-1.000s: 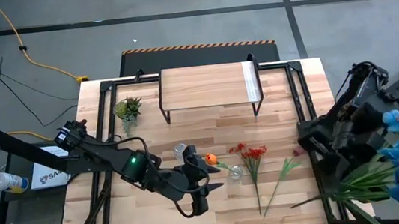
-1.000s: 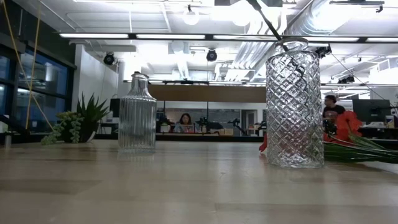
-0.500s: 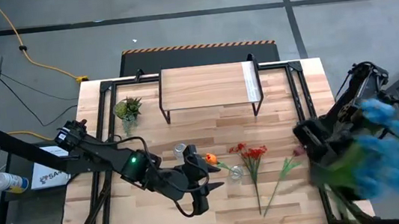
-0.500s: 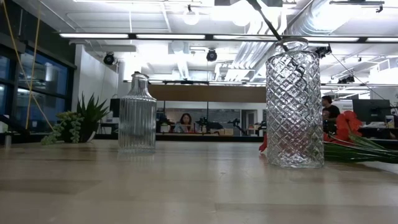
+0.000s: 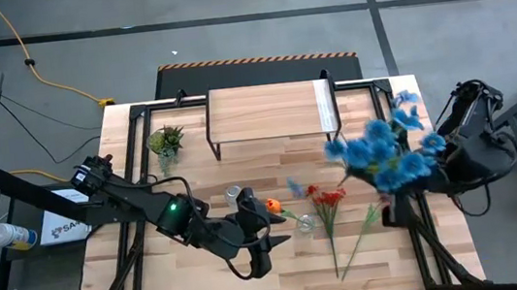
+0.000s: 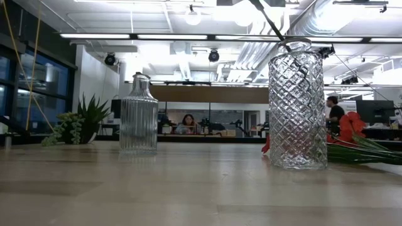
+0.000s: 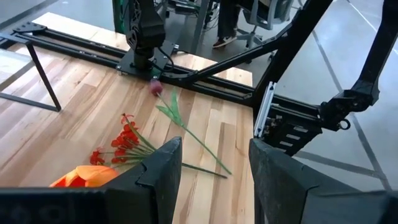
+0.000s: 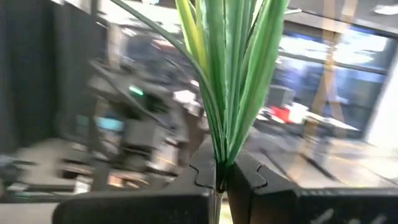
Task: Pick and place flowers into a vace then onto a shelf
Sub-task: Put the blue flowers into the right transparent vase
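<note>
Right end effector point(image 8: 221, 180) is clenched on the green stems of the blue flowers point(image 5: 382, 155); in the right wrist view the two fingers point(image 8: 252, 171) pinch the stems tight, leaves fanning up from them. In the high view the blue cluster is up in the air over the right edge of the table point(image 5: 205, 278), blurred, w/ the right arm just beside it at the table's right side.

Left end effector point(image 5: 256, 248) is at the front-middle of the table, fingers point(image 7: 161, 168) part way apart w/ nothing between them. It sits near the orange tulip point(image 5: 272, 205), which stands in the diamond-pattern vase; a bit of orange shows at the fingers in the left wrist view, contact cannot be told.

Other flowers lie flat on the table: red cluster point(image 5: 325, 197) w/ its stem pointing to the front edge, and the dark pink bud point(image 7: 155, 88) w/ a long green stem, right of the red one.

Two glass vases stand on the table, seen upright in the low view: ribbed vase point(image 6: 139, 114) and diamond-pattern vase point(image 6: 298, 104), apart from each other. The diamond-pattern one holds the orange tulip; the ribbed one is empty.

The shelf point(image 5: 270, 114) stands at the back-middle of the table, top bare. A small potted plant point(image 5: 165, 141) stands left of it. A person point(image 6: 187, 123) sits far back in the room.
</note>
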Robot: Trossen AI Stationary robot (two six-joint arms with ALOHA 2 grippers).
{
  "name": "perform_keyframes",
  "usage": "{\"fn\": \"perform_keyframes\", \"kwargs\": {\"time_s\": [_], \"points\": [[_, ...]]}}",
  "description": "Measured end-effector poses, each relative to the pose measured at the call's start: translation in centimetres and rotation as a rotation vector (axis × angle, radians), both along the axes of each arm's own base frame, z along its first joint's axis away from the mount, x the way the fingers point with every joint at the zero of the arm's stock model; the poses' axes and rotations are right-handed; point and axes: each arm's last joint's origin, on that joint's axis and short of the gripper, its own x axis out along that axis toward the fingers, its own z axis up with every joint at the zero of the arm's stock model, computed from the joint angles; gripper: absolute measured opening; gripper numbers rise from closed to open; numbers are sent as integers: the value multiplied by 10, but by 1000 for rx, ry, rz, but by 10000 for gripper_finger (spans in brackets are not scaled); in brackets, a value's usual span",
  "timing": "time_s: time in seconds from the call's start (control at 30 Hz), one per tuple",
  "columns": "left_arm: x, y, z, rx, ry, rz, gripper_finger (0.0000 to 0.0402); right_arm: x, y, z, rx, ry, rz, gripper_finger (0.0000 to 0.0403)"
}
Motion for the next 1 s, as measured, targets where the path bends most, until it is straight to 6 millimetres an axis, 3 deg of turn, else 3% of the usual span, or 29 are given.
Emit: {"fn": "perform_keyframes", "kwargs": {"time_s": [0.47, 0.73, 1.0], "points": [[0, 0, 0, -76, -2, 35, 220, 4, -10, -14, -133, 177, -514, 5], [0, 0, 0, -91, -3, 40, 220, 19, -14, -21, -216, 245, -651, 5], [-5, -2, 2, -88, -1, 24, 220, 20, -14, -19, -204, 240, -654, 5]]}}
